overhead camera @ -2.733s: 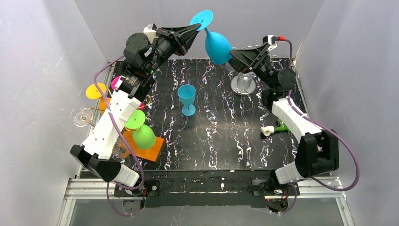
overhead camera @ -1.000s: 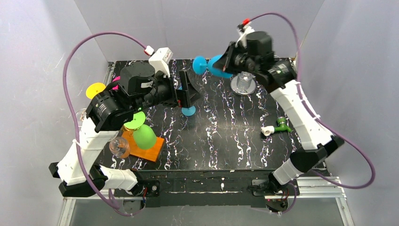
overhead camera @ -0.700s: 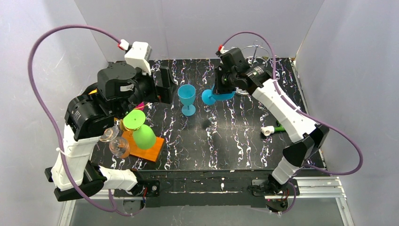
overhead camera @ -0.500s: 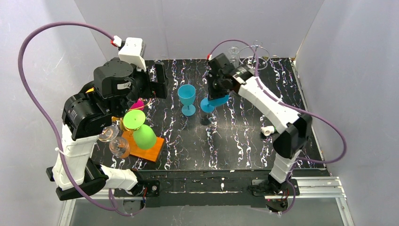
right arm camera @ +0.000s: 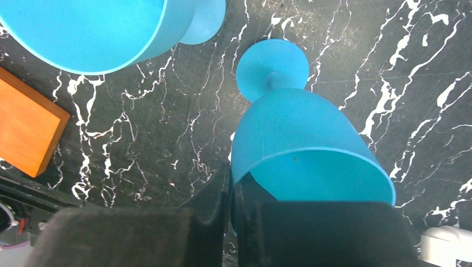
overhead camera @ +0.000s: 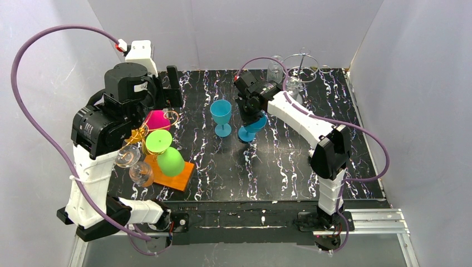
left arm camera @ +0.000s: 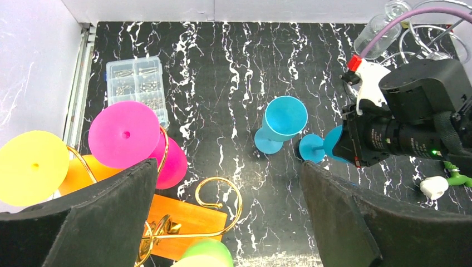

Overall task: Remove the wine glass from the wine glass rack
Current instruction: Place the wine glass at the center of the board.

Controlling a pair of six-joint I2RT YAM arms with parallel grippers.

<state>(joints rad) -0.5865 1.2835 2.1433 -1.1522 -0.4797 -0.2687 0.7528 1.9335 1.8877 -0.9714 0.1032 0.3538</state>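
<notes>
The wine glass rack (overhead camera: 173,177) is gold wire on an orange block at the table's left. Pink (left arm camera: 129,136), yellow (left arm camera: 32,166) and green (overhead camera: 168,160) glasses hang on it. My right gripper (right arm camera: 231,189) is shut on the rim of a blue wine glass (right arm camera: 300,133). That glass (overhead camera: 249,129) leans slightly, with its foot (right arm camera: 273,69) on or just above the black table. A second blue glass (overhead camera: 221,114) stands upright just left of it. My left gripper (left arm camera: 228,167) hangs open and empty, high above the rack's free gold hook (left arm camera: 220,186).
A clear box of screws (left arm camera: 136,83) lies at the back left. Clear glasses and a wire stand (overhead camera: 299,61) fill the back right corner. A white and green part (left arm camera: 439,186) lies under the right arm. Clear glasses (overhead camera: 133,164) hang at the rack's near side.
My right arm brought the blue glass down to the table beside the other blue glass. My left arm drew back to the left, over the rack, now open.
</notes>
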